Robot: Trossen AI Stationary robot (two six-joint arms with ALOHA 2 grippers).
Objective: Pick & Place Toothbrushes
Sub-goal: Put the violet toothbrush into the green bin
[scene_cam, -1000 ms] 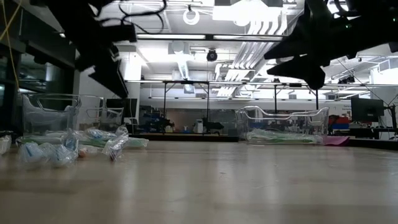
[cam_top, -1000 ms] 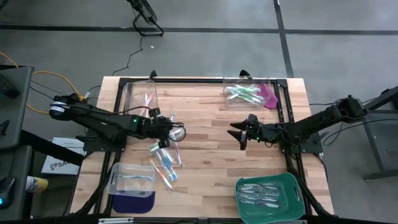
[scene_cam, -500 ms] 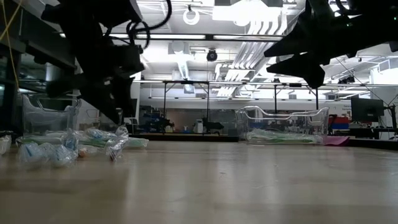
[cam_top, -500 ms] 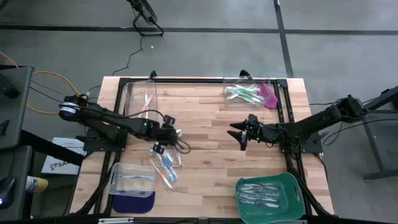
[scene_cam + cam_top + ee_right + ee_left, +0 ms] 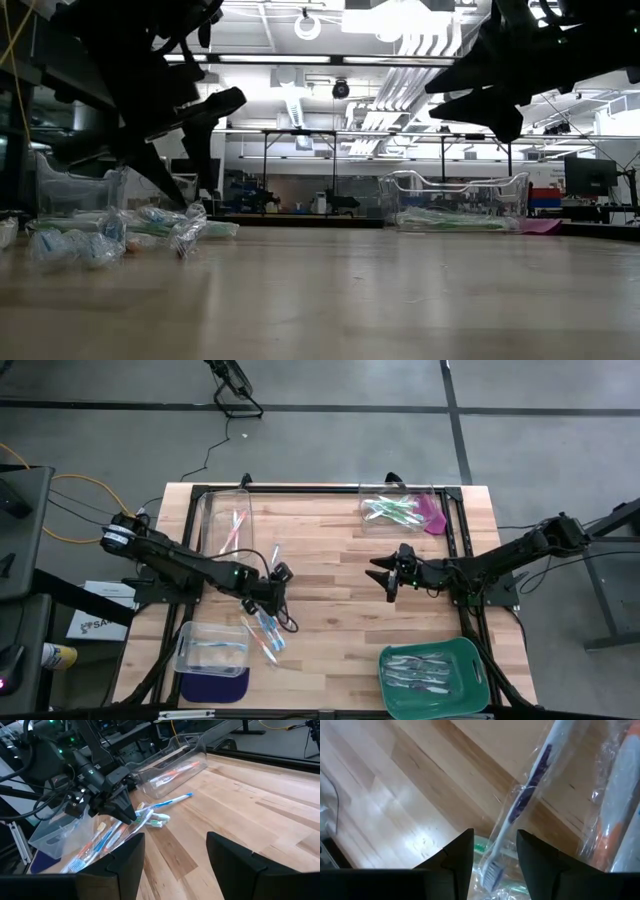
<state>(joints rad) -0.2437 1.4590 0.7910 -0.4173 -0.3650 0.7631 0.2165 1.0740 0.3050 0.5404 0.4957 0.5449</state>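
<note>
Several wrapped toothbrushes (image 5: 267, 632) lie in a loose pile on the wooden table near its left side; one more toothbrush (image 5: 275, 551) lies apart, farther back. My left gripper (image 5: 262, 603) hangs open just over the pile, slanting down. In the left wrist view its fingers (image 5: 461, 851) stand on either side of a white and dark purple toothbrush (image 5: 527, 787) in clear wrap, and I see no touch. My right gripper (image 5: 388, 573) waits open above the table's middle, pointing toward the left arm.
A clear bin (image 5: 226, 518) with pink-orange brushes stands at the far left, and another clear bin (image 5: 212, 648) with blue ones at the near left. A third clear bin (image 5: 398, 509) holds green ones at the far right. A green tray (image 5: 470, 660) sits near right.
My left gripper has moved toward the table's near edge and down over the pile of toothbrushes, rolling its wrist as it went. Its fingers have stayed open.
</note>
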